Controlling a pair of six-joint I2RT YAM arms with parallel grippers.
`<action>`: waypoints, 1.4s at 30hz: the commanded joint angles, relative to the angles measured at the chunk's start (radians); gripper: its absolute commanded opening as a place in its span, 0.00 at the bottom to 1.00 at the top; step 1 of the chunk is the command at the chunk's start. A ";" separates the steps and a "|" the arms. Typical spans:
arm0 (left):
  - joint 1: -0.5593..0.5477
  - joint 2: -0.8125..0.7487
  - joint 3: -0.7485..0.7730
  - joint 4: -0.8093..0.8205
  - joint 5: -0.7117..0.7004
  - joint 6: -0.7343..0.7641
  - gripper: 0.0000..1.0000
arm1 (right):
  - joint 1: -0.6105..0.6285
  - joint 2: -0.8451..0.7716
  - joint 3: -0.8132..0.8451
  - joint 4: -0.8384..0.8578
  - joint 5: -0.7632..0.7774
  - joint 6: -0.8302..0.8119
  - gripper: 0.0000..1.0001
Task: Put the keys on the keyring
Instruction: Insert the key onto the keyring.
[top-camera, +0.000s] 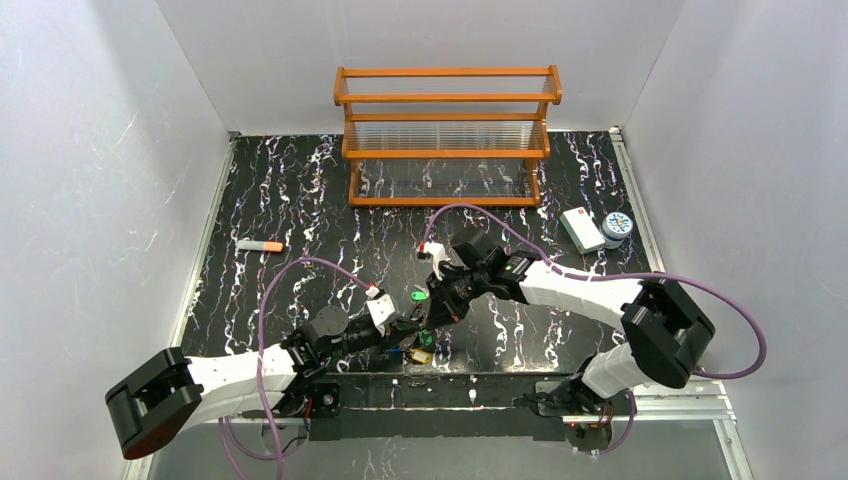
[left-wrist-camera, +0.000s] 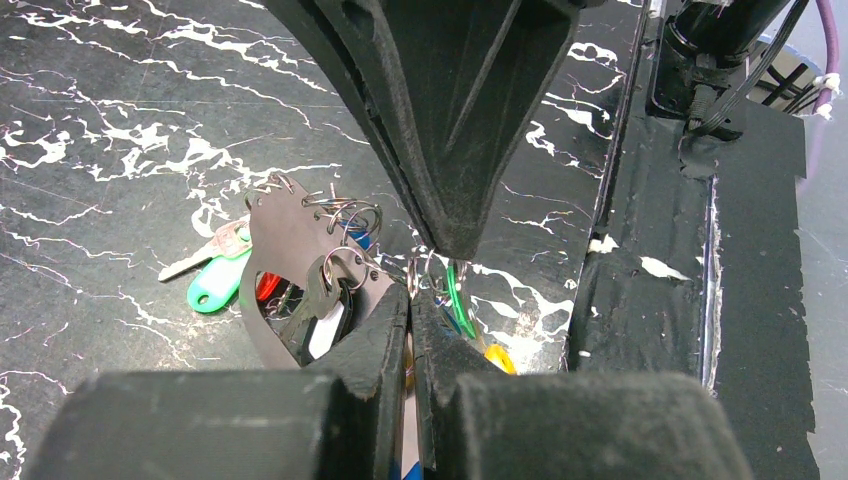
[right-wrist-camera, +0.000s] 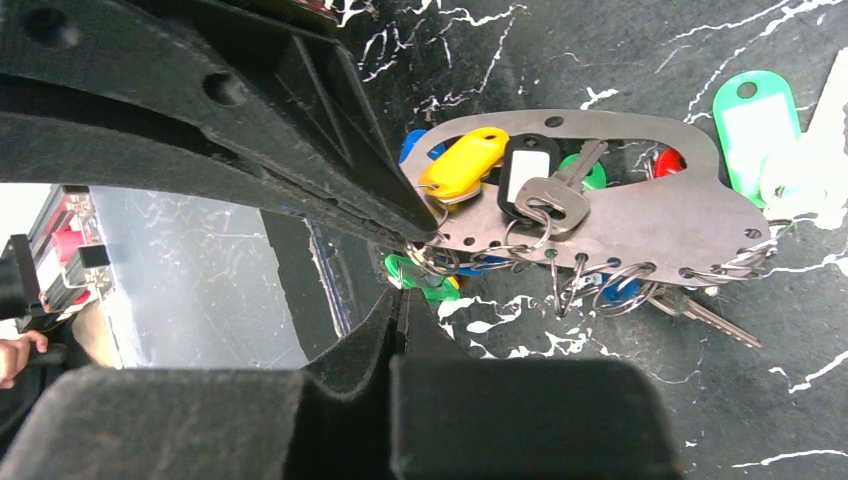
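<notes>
Two robot arms meet over a black, white-veined surface (top-camera: 300, 200), close to its near edge and about midway between left and right.

The keyring (right-wrist-camera: 640, 215) sits between them. It is a flat silver loop with small holes along its rim. Most of the keys (right-wrist-camera: 555, 200) hang from those holes on little wire rings, with yellow, black, red and blue tags bunched against the metal. One green-tagged key (left-wrist-camera: 215, 288) lies on the surface just beyond the keyring's far side. I cannot tell whether it is hooked on.

The left tool (left-wrist-camera: 418, 280) has its fingers pressed together. Its tips sit at a tangle of small wire rings at one end of the keyring. The right tool (right-wrist-camera: 410, 270) is also pressed together, and its tips come to that same end from the other side. Each seems to be pinching something thin there, either a ring or the keyring's rim, but the tools' own bulk hides which.

Both tools probably crowd one end so that one can steady the keyring while the other works a ring through a hole. In the left wrist view the keyring looks tilted up rather than flat, which would suit that. Working near the arm bases keeps it within reach of both arms.
</notes>
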 joint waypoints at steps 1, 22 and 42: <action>-0.003 -0.020 -0.002 0.054 0.003 0.001 0.00 | 0.006 0.014 0.022 -0.003 0.033 -0.001 0.01; -0.004 -0.029 -0.003 0.056 -0.006 0.002 0.00 | 0.008 0.054 -0.034 -0.007 0.048 0.008 0.01; -0.003 -0.072 -0.018 0.057 -0.032 -0.004 0.00 | 0.017 -0.187 -0.143 0.127 0.158 -0.003 0.76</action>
